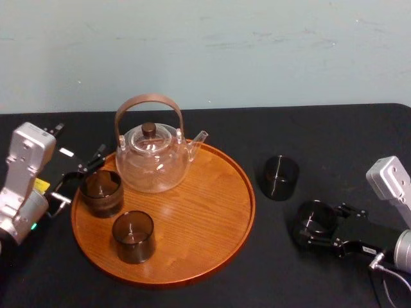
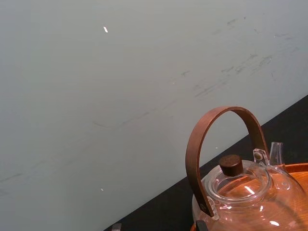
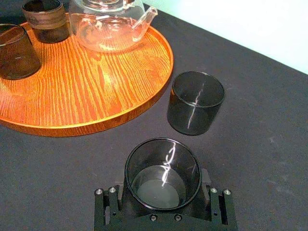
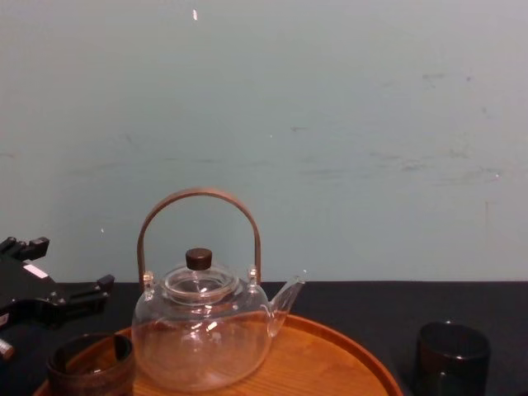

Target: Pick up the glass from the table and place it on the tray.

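Observation:
A dark smoked glass [image 3: 162, 171] stands on the black table, right of the tray, and it also shows in the head view [image 1: 316, 219]. My right gripper [image 3: 163, 195] reaches in from the right, its two fingers pressed against the glass's sides low down. The round orange-brown wooden tray [image 1: 192, 212] lies left of centre. My left gripper [image 1: 80, 174] hovers at the tray's left rim, open, beside a brown glass [image 1: 101, 191] that stands on the tray.
A glass teapot [image 1: 152, 157] with a wooden handle sits at the tray's back. Another dark glass [image 1: 133, 236] stands at the tray's front left. A further dark glass [image 1: 280, 177] stands on the table between the tray and the gripped one.

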`<control>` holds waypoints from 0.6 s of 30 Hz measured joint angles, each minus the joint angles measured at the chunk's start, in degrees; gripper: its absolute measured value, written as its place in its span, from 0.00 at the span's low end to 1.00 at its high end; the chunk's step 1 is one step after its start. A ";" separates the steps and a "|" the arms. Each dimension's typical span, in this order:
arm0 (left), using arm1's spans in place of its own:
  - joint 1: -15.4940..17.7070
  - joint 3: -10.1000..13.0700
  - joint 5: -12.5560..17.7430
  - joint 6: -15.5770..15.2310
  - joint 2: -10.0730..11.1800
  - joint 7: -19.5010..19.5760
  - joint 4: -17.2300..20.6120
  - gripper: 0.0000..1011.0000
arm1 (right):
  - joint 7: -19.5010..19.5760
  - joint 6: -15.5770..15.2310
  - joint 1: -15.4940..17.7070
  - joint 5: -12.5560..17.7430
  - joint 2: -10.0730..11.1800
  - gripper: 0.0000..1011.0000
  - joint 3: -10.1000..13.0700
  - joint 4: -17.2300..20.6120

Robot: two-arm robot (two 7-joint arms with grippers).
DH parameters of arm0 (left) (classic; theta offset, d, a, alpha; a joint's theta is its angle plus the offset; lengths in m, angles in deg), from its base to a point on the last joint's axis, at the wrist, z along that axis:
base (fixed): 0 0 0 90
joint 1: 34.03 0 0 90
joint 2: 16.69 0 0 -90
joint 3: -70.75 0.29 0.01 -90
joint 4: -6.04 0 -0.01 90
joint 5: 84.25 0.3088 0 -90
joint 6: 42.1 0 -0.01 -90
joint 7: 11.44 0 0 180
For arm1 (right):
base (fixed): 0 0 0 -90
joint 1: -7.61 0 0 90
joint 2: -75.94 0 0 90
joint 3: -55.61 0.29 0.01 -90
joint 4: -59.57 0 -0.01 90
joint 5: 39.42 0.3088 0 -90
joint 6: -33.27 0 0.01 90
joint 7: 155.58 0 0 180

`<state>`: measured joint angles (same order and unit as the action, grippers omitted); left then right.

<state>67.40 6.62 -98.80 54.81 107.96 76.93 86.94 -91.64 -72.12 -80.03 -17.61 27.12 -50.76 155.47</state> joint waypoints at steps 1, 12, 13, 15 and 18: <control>0.00 0.00 0.00 0.00 0.00 0.00 0.00 0.99 | 0.00 0.00 0.00 0.00 0.00 0.89 0.00 0.00; 0.00 0.00 0.00 0.00 0.00 0.00 0.00 0.99 | -0.55 0.43 -0.03 0.17 0.10 0.89 0.12 -0.08; 0.00 0.00 0.00 0.00 0.00 0.00 0.00 0.99 | -0.82 0.63 -0.15 0.29 0.17 0.89 0.15 -0.02; 0.00 0.00 0.00 0.00 0.00 0.00 0.00 0.99 | -1.14 0.89 -0.35 0.46 0.27 0.89 0.18 0.16; 0.00 0.00 0.00 0.00 0.00 0.00 0.00 0.99 | -1.90 1.49 -0.98 0.85 0.42 0.89 0.20 0.64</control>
<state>67.40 6.62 -98.80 54.81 107.96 76.94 86.93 -93.55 -70.63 -81.01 -16.75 27.55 -50.55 156.11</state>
